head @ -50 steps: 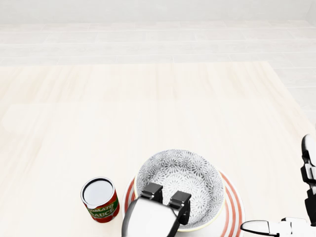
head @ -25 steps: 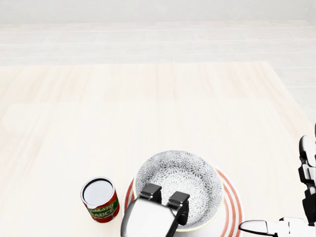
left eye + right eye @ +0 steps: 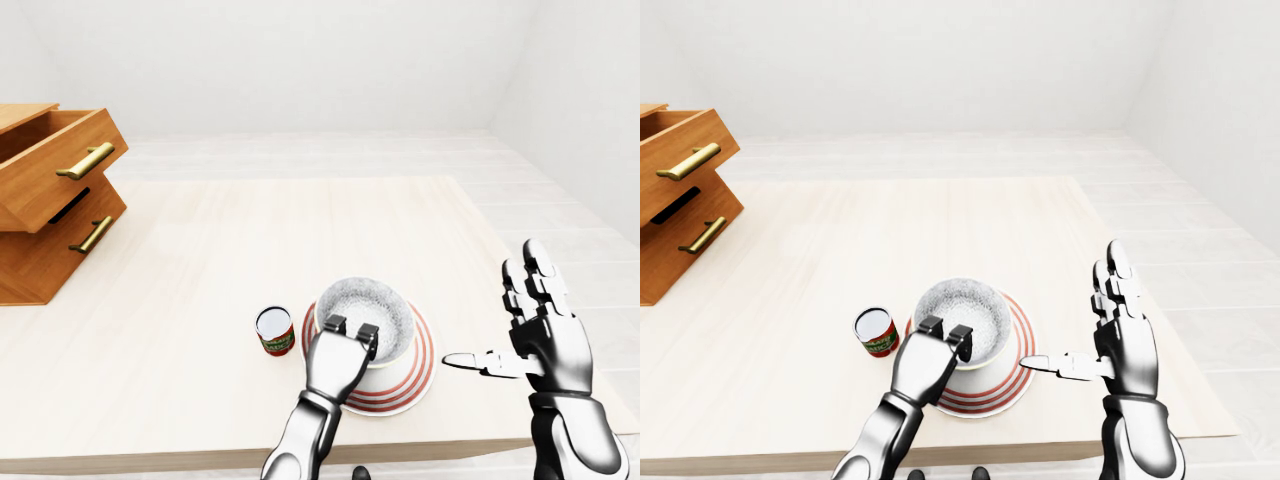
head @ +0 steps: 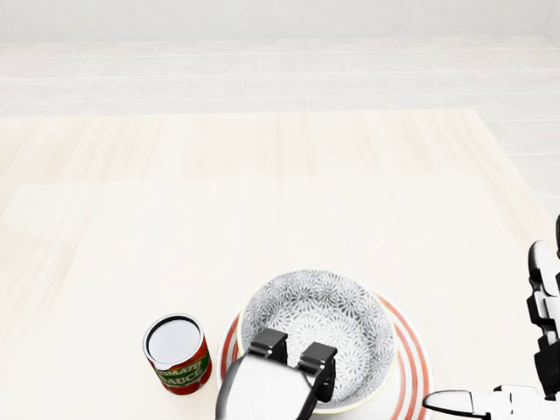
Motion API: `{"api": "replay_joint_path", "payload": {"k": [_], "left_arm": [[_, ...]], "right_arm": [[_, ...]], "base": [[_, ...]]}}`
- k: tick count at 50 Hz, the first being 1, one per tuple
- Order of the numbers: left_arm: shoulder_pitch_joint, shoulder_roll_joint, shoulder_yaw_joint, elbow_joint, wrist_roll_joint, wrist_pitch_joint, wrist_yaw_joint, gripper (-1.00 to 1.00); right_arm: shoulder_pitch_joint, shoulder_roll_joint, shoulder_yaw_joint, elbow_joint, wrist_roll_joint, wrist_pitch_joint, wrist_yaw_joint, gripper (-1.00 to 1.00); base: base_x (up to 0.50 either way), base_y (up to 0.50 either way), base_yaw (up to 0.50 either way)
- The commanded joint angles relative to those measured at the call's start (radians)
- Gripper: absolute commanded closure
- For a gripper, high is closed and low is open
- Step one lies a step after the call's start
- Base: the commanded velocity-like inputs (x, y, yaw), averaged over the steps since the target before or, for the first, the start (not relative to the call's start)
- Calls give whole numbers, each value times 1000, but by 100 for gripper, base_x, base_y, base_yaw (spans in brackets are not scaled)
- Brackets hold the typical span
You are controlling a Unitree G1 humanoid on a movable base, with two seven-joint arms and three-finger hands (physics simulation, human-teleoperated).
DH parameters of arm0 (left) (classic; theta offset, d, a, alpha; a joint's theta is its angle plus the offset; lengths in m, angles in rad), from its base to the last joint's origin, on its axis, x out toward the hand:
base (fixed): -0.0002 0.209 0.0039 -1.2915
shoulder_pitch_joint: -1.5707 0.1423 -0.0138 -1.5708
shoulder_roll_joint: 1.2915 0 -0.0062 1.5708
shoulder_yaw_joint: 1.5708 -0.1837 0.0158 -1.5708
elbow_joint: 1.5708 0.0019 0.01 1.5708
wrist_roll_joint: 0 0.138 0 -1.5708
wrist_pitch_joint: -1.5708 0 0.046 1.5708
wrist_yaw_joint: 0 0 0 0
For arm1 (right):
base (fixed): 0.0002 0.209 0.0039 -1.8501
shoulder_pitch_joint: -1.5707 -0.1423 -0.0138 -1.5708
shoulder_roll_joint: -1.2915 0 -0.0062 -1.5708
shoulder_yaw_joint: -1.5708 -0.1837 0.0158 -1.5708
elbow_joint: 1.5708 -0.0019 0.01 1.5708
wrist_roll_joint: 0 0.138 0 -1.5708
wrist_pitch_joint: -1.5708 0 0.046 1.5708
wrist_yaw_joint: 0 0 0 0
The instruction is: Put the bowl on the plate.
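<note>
The bowl (image 4: 319,332) is over the red-ringed plate (image 4: 413,367), inside its rim and a little toward the plate's left side in the head view. You cannot tell from these views whether its base is resting on the plate or is just above it.

Your left hand (image 3: 338,362) is on the rim of the bowl nearest the bottom of the view. Two dark fingertips (image 4: 268,342) hook over the edge into the bowl. The thumb is hidden under the hand, so a closed pinch on the rim is my reading, not something plainly shown. Your right hand (image 3: 543,338) is open, with its fingers upright and the thumb pointing toward the plate. It holds nothing and stands apart from the plate, off to the right.

You look to be at the end of the placing step, with only the release left. Make sure the bowl is fully down first. Then open the left fingers and lift them straight up out of the bowl, so the hooked tips do not drag or tip the rim.

When you pull the arm away, watch the tomato sauce can (image 4: 178,353), which stands upright on the table (image 4: 262,201) just beside the plate's left edge. The wooden drawers (image 3: 50,200) are well apart at the left of the eye views and should not get in the way.
</note>
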Motion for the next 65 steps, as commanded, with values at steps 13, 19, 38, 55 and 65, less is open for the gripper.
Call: {"api": "replay_joint_path", "payload": {"k": [13, 19, 38, 55, 65], "left_arm": [[-6, -4, 6, -3, 16, 1, 24, 75], [-6, -3, 7, -13, 15, 1, 19, 68], [-11, -6, 16, -11, 12, 5, 11, 51], [-7, -3, 16, -8, 2, 4, 6, 9], [-8, -3, 18, 5, 1, 1, 17, -21]], "right_arm": [[2, -1, 2, 1, 0, 0, 2, -100], [0, -2, 1, -6, -1, 0, 1, -100], [-3, -2, 0, -5, 0, 0, 3, -100], [0, 0, 0, 3, -3, 0, 3, -100], [0, -1, 3, 10, -5, 0, 1, -100]], "base": [[0, 0, 0], [0, 0, 0], [0, 0, 0], [0, 0, 0], [0, 0, 0]]}}
